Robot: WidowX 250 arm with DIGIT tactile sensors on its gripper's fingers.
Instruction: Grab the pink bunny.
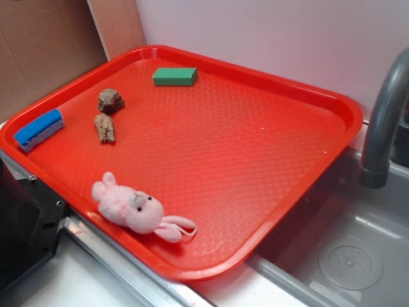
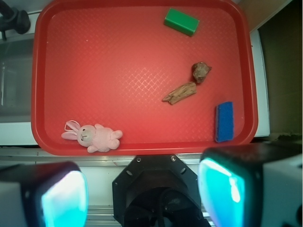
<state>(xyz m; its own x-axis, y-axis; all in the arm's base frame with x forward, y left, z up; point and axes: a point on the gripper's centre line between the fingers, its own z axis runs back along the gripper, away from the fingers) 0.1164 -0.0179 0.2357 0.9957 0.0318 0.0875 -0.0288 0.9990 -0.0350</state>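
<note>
The pink bunny [image 1: 137, 211] lies on its side at the near edge of the red tray [image 1: 255, 173], ears pointing toward the sink side. In the wrist view the pink bunny [image 2: 92, 136] rests in the tray's lower left corner. My gripper [image 2: 142, 191] hangs high above the counter just outside the tray's near rim, well apart from the bunny. Its two cyan-padded fingers [image 2: 64, 198] stand wide apart with nothing between them. The gripper does not show in the exterior view.
On the tray [image 2: 142, 66] also lie a green block [image 1: 174, 77], a brown rock [image 1: 110, 100], a wood piece [image 1: 105, 128] and a blue sponge [image 1: 39, 129]. A grey faucet [image 1: 383, 121] and sink [image 1: 351, 256] are at right. The robot base [image 1: 25, 224] is at near left.
</note>
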